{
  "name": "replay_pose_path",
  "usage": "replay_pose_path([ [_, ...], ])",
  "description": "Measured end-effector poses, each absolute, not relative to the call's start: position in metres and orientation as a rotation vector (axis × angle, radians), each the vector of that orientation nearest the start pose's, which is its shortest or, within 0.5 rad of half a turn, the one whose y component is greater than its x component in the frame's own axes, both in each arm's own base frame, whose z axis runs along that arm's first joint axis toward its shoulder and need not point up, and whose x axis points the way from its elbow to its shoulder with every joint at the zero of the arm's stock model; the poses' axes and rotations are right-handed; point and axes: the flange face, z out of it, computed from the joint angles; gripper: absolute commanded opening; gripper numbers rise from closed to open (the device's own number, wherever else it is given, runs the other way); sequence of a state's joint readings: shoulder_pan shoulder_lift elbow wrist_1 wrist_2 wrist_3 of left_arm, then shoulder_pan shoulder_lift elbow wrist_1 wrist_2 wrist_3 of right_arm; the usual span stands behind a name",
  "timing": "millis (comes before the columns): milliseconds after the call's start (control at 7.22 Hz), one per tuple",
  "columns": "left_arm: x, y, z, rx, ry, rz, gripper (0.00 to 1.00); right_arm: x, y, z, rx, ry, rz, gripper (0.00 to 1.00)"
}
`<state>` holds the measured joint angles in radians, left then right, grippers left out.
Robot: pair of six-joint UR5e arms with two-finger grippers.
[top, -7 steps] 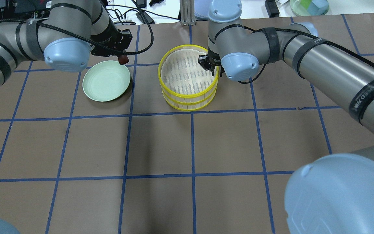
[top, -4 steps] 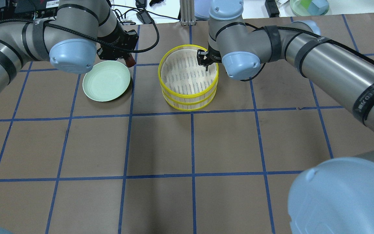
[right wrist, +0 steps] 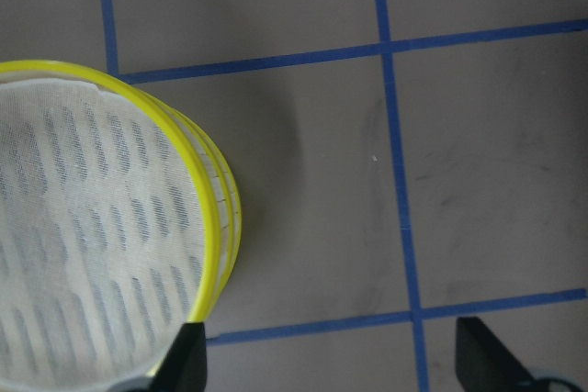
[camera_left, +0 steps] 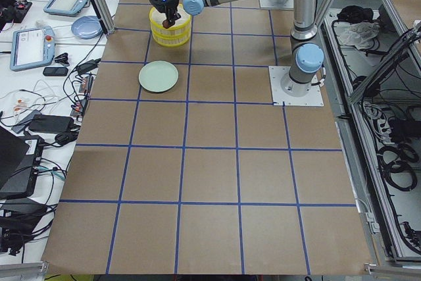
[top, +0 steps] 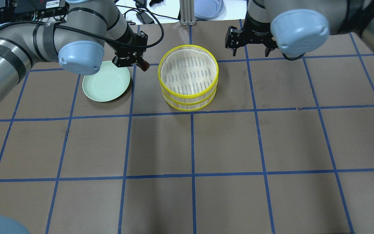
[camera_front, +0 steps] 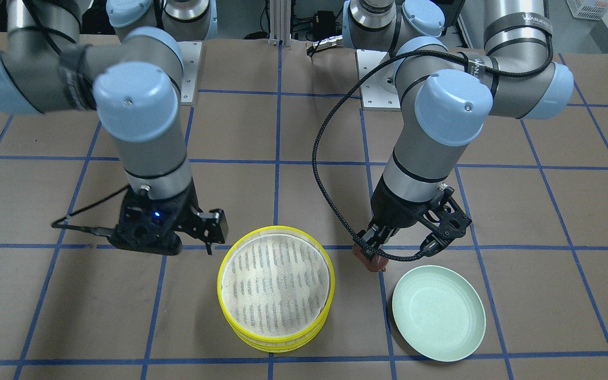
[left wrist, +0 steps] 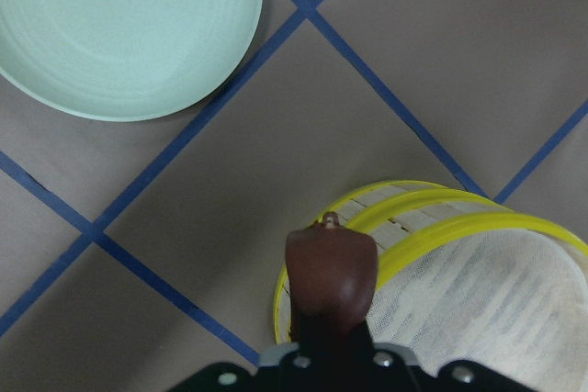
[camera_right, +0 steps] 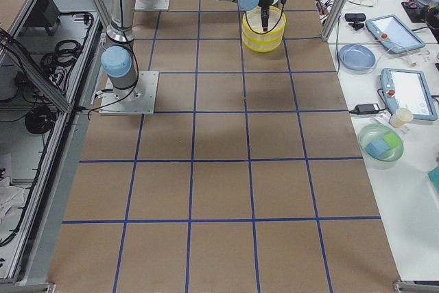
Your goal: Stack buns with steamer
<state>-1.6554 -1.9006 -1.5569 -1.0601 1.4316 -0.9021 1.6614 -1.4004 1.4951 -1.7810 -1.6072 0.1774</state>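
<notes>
carrying the brown bun (top: 145, 66) pinched in our left gripper (top: 142, 64), we near the steamer (top: 190, 99); our right gripper (top: 250, 49) moved away, open, empty.

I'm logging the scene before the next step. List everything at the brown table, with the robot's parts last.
table: one, brown with a blue tape grid, under everything.
steamer trays: two, yellow rims, white perforated liners, stacked at the table's middle; top tray empty.
plate: one, pale green, empty, beside the steamer on the robot's left.
bun: one, glossy reddish-brown, the only bun showing, held above the table between plate and steamer.
left gripper: one, black, jaws shut on the bun.
right gripper: one, black, jaws open and empty, beside the steamer.
</notes>
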Motion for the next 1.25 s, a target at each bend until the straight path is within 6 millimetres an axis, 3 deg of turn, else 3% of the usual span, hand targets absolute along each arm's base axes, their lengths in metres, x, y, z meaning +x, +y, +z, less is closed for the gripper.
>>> replay_pose_path([
  [138, -0.205, -0.616, 0.359, -1.382, 3.101, -0.136, 0.0, 0.168, -0.531, 0.483, 0.085, 3.166, -0.124, 1.0],
  [277, -0.21, -0.62, 0.356, -1.46, 3.121, -0.112, 0.0, 0.162, -0.515, 0.496, -0.006, 3.172, -0.078, 1.0],
  [554, -0.227, -0.622, 0.348, -1.511, 3.186, -0.052, 0.02, 0.157, -0.507, 0.503, -0.077, 3.169, -0.059, 1.0],
  [692, -0.243, -0.62, 0.339, -1.49, 3.224, -0.001, 0.44, 0.154, -0.509, 0.502, -0.08, 3.169, -0.058, 1.0],
  [831, -0.257, -0.618, 0.331, -1.465, 3.245, 0.037, 0.94, 0.151, -0.511, 0.498, -0.076, 3.168, -0.051, 1.0],
  [969, -0.263, -0.616, 0.326, -1.454, 3.25, 0.058, 1.0, 0.15, -0.513, 0.497, -0.07, 3.16, -0.05, 1.0],
  [1246, -0.267, -0.615, 0.325, -1.419, 3.27, 0.059, 1.0, 0.153, -0.516, 0.496, -0.068, 3.117, -0.067, 1.0],
])
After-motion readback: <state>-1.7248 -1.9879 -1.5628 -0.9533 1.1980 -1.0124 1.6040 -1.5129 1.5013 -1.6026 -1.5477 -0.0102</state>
